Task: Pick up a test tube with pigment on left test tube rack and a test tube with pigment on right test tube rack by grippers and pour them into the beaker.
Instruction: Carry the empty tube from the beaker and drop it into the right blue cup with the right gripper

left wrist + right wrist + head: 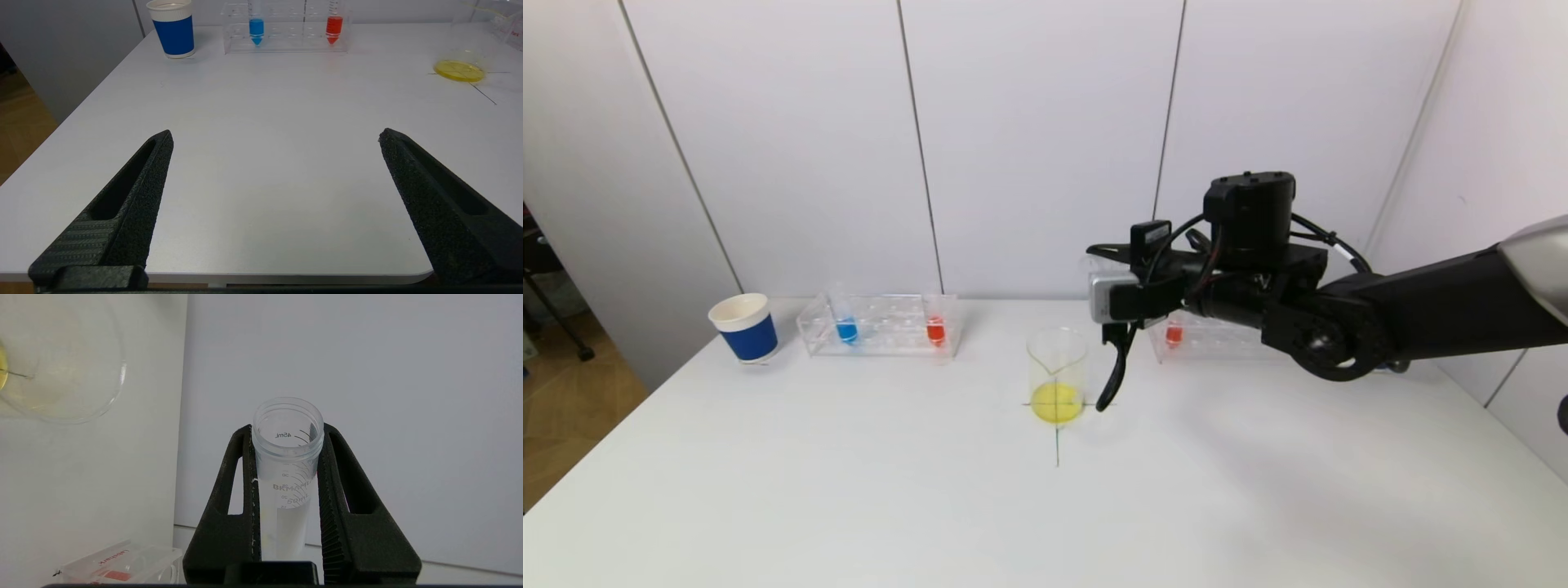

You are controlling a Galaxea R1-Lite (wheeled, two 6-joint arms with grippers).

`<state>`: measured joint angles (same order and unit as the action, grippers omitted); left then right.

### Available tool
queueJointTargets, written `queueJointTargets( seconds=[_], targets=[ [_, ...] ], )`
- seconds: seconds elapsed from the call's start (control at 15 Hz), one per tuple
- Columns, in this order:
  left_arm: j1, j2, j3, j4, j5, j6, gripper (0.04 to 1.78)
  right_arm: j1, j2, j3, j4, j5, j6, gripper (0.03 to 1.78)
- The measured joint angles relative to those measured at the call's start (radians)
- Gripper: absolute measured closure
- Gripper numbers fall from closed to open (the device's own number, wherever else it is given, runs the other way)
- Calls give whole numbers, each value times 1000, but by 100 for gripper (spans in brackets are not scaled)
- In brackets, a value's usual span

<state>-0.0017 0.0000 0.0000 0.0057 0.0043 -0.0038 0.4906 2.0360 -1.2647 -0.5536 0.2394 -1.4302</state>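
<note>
My right gripper (287, 430) is shut on a clear graduated test tube (287, 469) that looks empty, its open mouth at the fingertips. In the head view this gripper (1112, 359) hangs just right of the glass beaker (1058, 376), which holds yellow liquid. The left test tube rack (882, 339) holds a blue tube (846, 329) and a red tube (935, 331). A red tube (1174, 333) stands in the right rack (1217, 347), partly hidden by the arm. My left gripper (276, 132) is open and empty above the table's near edge.
A blue and white paper cup (743, 327) stands left of the left rack. The beaker sits on a pen-drawn cross (1057, 445). The white wall rises right behind both racks. My right arm (1421, 310) reaches across from the right.
</note>
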Motion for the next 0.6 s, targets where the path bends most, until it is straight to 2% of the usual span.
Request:
queueJointTargets(
  seconds=[0.2, 0.4, 0.6],
  targets=[
    [0, 0, 0, 0, 0, 0, 6, -9, -10, -50, 26, -19, 166, 135],
    [0, 0, 0, 0, 0, 0, 6, -19, -16, -74, 43, -20, 283, 135],
    [0, 0, 0, 0, 0, 0, 6, -21, -20, -108, 52, -25, 448, 135]
  ],
)
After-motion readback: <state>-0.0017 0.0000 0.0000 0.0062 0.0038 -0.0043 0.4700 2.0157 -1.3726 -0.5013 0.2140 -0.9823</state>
